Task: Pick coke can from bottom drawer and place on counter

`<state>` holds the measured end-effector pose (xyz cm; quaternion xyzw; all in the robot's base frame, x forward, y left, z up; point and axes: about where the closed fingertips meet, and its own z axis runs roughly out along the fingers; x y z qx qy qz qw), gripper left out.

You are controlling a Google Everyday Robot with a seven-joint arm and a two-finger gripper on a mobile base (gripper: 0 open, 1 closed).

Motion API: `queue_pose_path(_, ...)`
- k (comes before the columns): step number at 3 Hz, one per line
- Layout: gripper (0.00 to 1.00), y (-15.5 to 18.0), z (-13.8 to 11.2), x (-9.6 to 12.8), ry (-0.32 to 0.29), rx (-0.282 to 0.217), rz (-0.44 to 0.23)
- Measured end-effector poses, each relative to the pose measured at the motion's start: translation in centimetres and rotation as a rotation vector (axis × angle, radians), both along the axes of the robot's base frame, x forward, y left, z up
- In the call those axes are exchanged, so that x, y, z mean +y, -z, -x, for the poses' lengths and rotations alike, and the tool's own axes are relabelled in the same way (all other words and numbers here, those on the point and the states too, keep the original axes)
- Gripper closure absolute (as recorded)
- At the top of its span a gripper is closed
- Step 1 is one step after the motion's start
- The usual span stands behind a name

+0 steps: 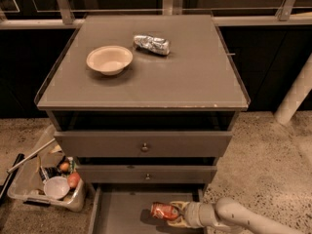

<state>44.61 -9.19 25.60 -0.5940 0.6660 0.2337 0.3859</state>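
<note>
The coke can, red with white marks, is held on its side above the open bottom drawer, a flat tray pulled out at the foot of the cabinet. My gripper reaches in from the lower right, its pale fingers around the can's right end. The grey-brown counter lies above, with a thin raised rim.
A cream bowl and a dented silver can sit on the counter's back left. Two taller knobbed drawers stand slightly open above the bottom one. A clear bin of clutter is on the floor at left. A white post stands at right.
</note>
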Motion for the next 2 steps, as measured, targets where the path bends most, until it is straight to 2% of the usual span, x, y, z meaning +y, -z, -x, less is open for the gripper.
queue_pose_path(1,0.93,-3.8,0.6,-1.2,-0.02,-0.053,0.024)
queue_pose_path(2,1.0,-8.2,0.6,-2.5,-0.022,-0.116,0.057)
